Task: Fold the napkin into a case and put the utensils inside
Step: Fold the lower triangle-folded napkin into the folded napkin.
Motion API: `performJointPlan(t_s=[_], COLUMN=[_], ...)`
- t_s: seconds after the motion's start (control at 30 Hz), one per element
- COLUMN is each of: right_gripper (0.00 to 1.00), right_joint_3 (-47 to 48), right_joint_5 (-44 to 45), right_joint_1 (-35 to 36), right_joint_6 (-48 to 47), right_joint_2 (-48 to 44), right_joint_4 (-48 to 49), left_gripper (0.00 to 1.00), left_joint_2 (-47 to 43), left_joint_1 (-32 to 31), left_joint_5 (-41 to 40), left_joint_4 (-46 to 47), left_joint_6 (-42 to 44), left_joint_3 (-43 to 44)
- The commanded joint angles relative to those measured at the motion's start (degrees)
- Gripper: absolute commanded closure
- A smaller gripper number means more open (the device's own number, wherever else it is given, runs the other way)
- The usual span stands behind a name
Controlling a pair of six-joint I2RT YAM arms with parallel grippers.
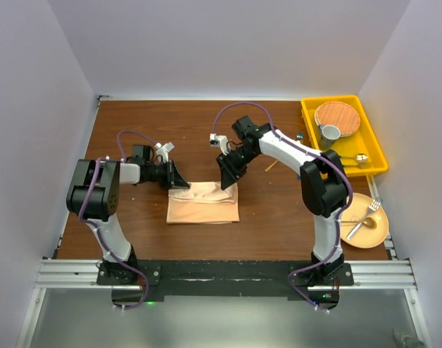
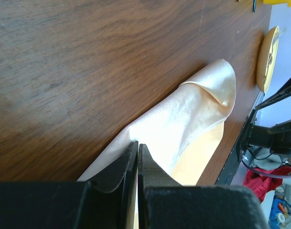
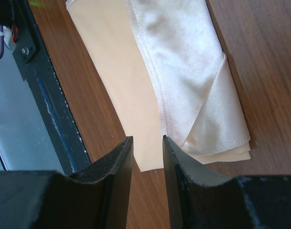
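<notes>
The peach satin napkin (image 1: 203,203) lies folded into a layered rectangle on the table's near middle. My left gripper (image 1: 178,177) is at its far left corner, shut on the top layer's edge; in the left wrist view the napkin (image 2: 193,109) rises into the closed left gripper (image 2: 137,144). My right gripper (image 1: 228,174) hovers at the far right corner. In the right wrist view, the right gripper (image 3: 147,139) is open over the napkin (image 3: 183,71) with nothing between its fingers. A fork (image 1: 371,210) and a spoon (image 1: 358,226) rest on a yellow plate (image 1: 377,235) at the right.
A yellow tray (image 1: 380,156) at the back right holds a wood-toned plate (image 1: 337,116), a grey cup (image 1: 330,133) and a gold spoon (image 1: 355,158). A thin gold piece (image 1: 271,166) and a small blue-tipped piece (image 1: 299,135) lie on the table beside the tray.
</notes>
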Motion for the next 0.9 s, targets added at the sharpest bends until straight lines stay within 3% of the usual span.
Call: performJointPlan(t_s=[0.0, 0.23, 0.33, 0.47, 0.63, 0.7, 0.87], right_gripper=[0.65, 0.67, 0.68, 0.69, 0.73, 0.77, 0.79], right_joint_3=[-0.7, -5.5, -6.4, -6.7, -6.8, -7.0, -7.6], right_joint_5=[2.2, 7.4, 9.5, 9.2, 6.2, 5.8, 4.7], right_joint_1=[0.5, 0.7, 0.8, 0.8, 0.7, 0.8, 0.7], right_joint_6=[3.2, 3.7, 3.5, 4.7, 7.8, 8.3, 10.0], right_joint_2=[0.0, 2.7, 3.9, 4.6, 3.9, 3.1, 1.4], right_joint_4=[2.1, 4.7, 5.5, 6.8, 8.5, 8.9, 8.9], left_gripper=[0.90, 0.85, 0.80, 0.68, 0.57, 0.53, 0.50], left_joint_2=[-1.1, -6.6, -10.2, -16.9, -27.8, -29.9, -28.8], left_joint_1=[0.1, 0.1, 0.1, -1.3, -11.6, -16.9, -27.1], left_joint_5=[-4.3, -1.2, 0.2, -1.1, -8.3, -12.1, -18.5], left_joint_4=[-2.2, -2.9, -4.7, -7.1, -4.4, 0.7, 6.4], left_joint_6=[3.3, 7.6, 13.2, 26.8, 40.7, 44.0, 50.5], left_joint_3=[-1.9, -2.9, -2.9, -3.6, -8.3, -9.9, -11.1])
